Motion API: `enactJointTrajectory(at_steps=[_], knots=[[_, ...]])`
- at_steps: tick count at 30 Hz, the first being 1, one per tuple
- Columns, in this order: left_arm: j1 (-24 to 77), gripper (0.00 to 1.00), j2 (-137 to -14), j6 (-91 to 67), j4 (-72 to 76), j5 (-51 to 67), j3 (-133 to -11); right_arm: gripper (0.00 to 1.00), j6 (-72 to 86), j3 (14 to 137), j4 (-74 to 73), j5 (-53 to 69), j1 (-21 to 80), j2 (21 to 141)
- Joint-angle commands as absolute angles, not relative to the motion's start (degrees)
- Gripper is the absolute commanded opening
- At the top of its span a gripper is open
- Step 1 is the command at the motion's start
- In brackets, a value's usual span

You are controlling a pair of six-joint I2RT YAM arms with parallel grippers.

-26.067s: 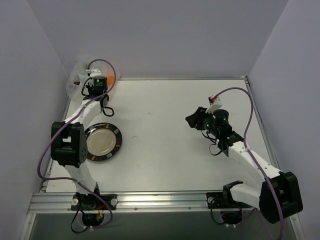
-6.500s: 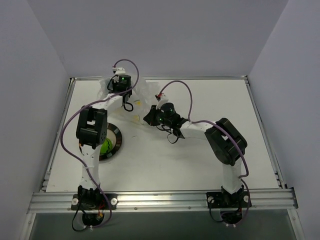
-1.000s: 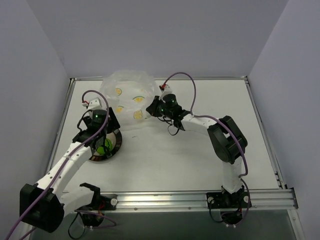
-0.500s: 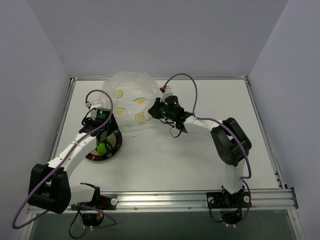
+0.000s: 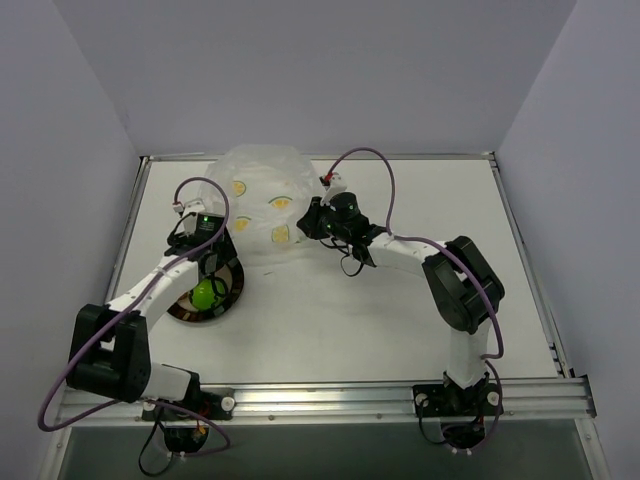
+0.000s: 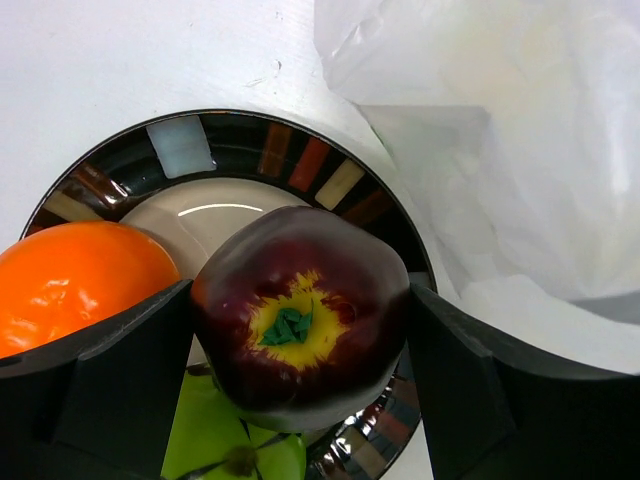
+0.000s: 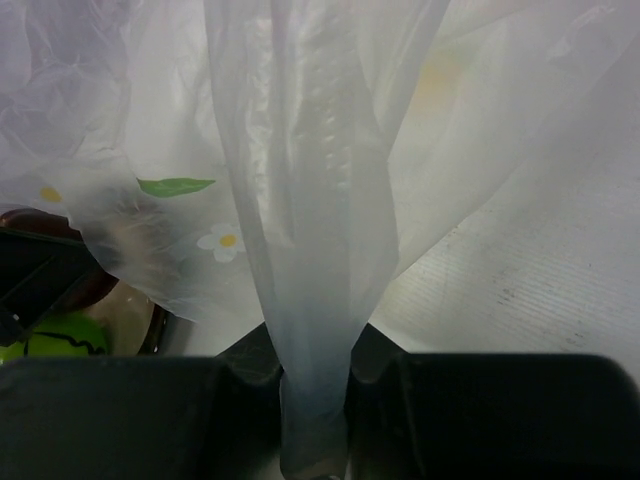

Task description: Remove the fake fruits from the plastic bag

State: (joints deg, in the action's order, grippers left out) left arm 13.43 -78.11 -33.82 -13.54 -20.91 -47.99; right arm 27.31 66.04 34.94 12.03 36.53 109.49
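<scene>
In the left wrist view my left gripper (image 6: 300, 335) is shut on the dark brown fake fruit (image 6: 300, 310), one finger against each side, just above the striped plate (image 6: 250, 150). The orange fruit (image 6: 80, 280) and the bright green fruit (image 6: 225, 445) lie on that plate. From above, only the green fruit (image 5: 203, 294) shows, under the left gripper (image 5: 206, 262). The plastic bag (image 5: 262, 200) stands puffed up behind the plate. My right gripper (image 5: 306, 222) pinches its right edge; a gathered fold of bag (image 7: 310, 250) runs down between the right gripper's (image 7: 315, 375) fingers.
The dark-rimmed plate (image 5: 231, 290) sits at the table's left side, with the bag's lower edge (image 6: 500, 180) lying right beside it. Grey walls close in the table on three sides, and a metal rail (image 5: 320, 400) runs along the near edge.
The left arm has swung its elbow leftward and nearer while its gripper moved over the plate. The bag has drawn in narrower, and the right gripper has shifted left to it.
</scene>
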Motion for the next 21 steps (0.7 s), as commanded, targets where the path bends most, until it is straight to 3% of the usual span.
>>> enactJointTrajectory(at_steps=[1,7,13,21], knots=[[12.66,0.53,-79.01,-33.84,-12.13,-21.62,-50.27,0.08,26.63,65.74,37.09,11.78,37.09,106.44],[12.57,0.55,-79.98,-33.84,-11.08,-21.01,-50.36,0.16,26.54,65.21,37.09,11.08,37.09,105.65],[12.31,0.7,-80.33,-33.66,-10.72,-20.65,-50.27,0.28,26.37,65.48,36.3,10.9,37.0,105.47],[12.04,0.82,-80.42,-34.1,-9.41,-20.13,-49.22,0.4,26.19,65.57,36.21,10.72,37.0,105.64]])
